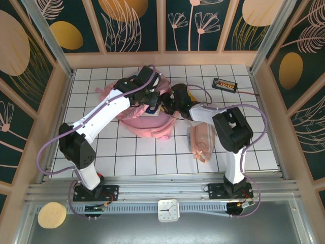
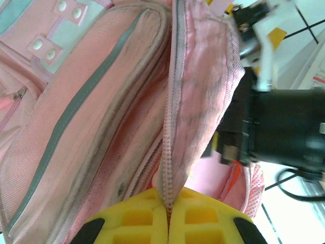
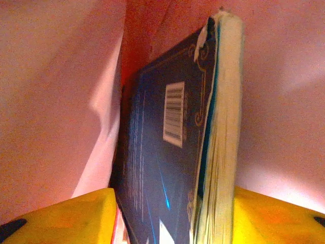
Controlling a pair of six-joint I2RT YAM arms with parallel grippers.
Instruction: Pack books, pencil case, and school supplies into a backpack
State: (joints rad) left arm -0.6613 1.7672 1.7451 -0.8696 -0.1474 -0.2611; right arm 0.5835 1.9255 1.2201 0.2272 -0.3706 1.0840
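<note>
The left tool [image 2: 168,218] is clamped on the zipper edge of the backpack [image 2: 91,117], while the right tool [image 3: 172,218] flanks the navy book [image 3: 152,152] inside it, grip unclear.

Bright even light on the table [image 1: 152,162], soft shadows, dim red cast inside the backpack [image 3: 51,101], edges perhaps blurred

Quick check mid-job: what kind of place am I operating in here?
Most likely a purpose-built robot test booth, not a real classroom: a white gridded table, dark floral wall panels in wooden frames closing it in, and an aluminium mounting rail along the near edge.
</note>
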